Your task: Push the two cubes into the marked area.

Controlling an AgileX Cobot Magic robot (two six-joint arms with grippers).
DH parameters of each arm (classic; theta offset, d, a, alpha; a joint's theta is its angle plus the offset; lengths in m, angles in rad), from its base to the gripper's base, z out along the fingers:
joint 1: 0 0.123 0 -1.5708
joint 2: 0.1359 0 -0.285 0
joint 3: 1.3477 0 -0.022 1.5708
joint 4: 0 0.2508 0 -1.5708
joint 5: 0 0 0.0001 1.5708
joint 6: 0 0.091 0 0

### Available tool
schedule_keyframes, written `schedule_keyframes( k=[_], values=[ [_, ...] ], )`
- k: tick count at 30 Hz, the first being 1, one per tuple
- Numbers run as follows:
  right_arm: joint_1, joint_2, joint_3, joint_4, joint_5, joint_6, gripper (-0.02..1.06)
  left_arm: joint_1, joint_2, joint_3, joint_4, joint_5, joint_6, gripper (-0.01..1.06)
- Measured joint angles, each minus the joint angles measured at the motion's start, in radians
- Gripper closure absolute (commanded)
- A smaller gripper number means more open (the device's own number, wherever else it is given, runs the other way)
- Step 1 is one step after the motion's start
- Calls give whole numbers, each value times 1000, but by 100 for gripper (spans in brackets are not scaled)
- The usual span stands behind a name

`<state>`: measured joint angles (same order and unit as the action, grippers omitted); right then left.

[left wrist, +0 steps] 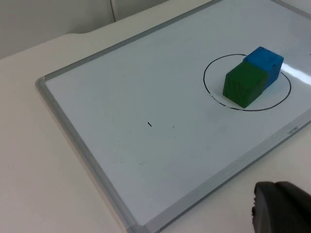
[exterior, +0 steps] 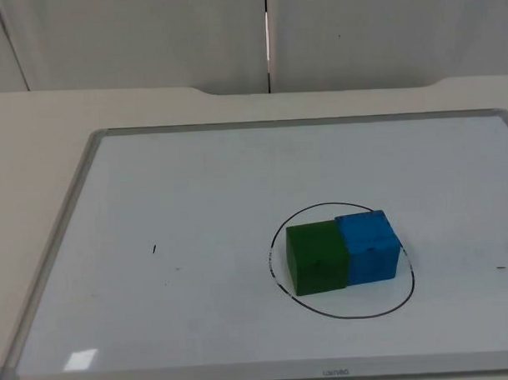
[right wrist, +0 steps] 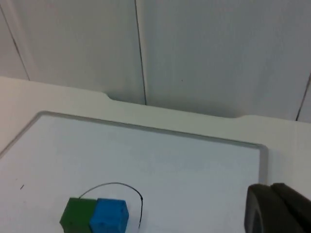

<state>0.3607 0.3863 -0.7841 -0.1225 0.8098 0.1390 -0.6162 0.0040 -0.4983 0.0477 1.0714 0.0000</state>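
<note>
So the whiteboard (exterior: 195, 184) is lying flat on the tabletop (exterior: 35, 123), and there's a black circle (exterior: 343, 315) drawn on it toward the right-front part. The 2 cubes sit touching side by side: the green cube (exterior: 318, 257) on the left and the blue cube (exterior: 368, 246) on the right. From the top view both look like they're inside the circle, though the blue one's right edge comes very close to the line, maybe touching it. The left wrist view shows the same pair, green cube (left wrist: 244, 84) nearer and blue cube (left wrist: 266, 61) behind it, inside the circle (left wrist: 212, 93). The right wrist view catches the green cube (right wrist: 77, 214) and blue cube (right wrist: 111, 215) with part of the circle (right wrist: 140, 204) curving past them. As for the end effectors, there's just 1 black fingertip of the left end effector (left wrist: 282, 206) off the board's edge, and 1 of the right end effector (right wrist: 277, 208), both well away from the cubes. Both end effectors are closed.
</note>
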Motion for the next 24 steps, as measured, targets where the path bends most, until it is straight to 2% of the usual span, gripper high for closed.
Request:
schedule_keyframes(
  k=[2,7,17,24],
  values=[
    [0,-45,0,-1,59,0,104,0,0,0,0,0,0,105],
    [0,-141,45,-1,128,0,104,0,0,0,0,0,0,105],
    [0,-345,146,24,180,0,104,0,0,0,0,0,0,105],
    [0,-383,163,24,243,-24,104,0,0,0,0,0,0,105]
  ],
)
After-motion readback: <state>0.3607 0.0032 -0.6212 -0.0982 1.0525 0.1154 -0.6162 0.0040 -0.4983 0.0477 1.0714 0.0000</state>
